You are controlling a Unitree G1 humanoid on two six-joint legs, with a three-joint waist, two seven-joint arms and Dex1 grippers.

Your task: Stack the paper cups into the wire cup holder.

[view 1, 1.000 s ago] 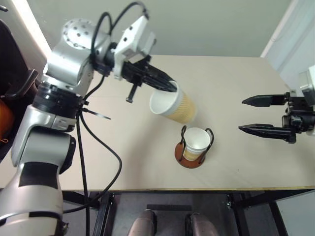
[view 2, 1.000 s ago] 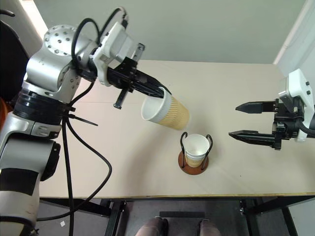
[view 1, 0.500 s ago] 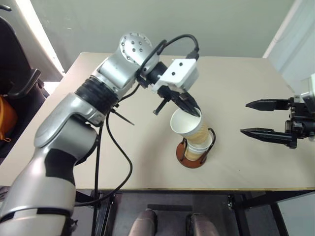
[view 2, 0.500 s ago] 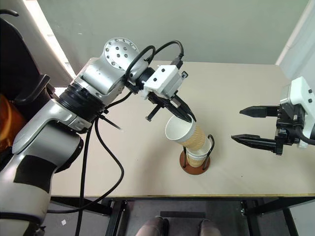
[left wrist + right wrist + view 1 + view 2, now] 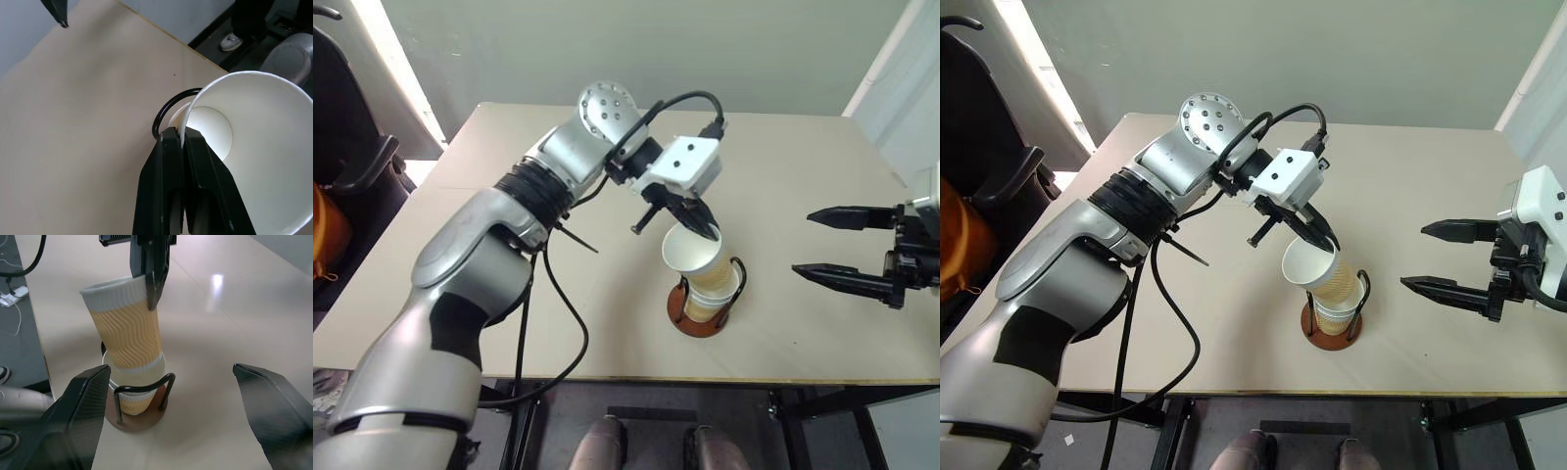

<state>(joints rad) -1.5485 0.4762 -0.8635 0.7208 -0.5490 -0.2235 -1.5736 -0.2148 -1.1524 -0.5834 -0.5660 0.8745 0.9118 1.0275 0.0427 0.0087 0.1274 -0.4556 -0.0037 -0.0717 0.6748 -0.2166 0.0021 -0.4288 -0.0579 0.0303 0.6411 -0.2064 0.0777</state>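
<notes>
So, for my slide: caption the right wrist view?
Left gripper lowers a tilted paper cup into the cup in the wire holder.

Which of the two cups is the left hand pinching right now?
The tilted upper cup, pinched at its rim by the left hand. The other cup sits upright in the wire cup holder, ungripped.
</notes>
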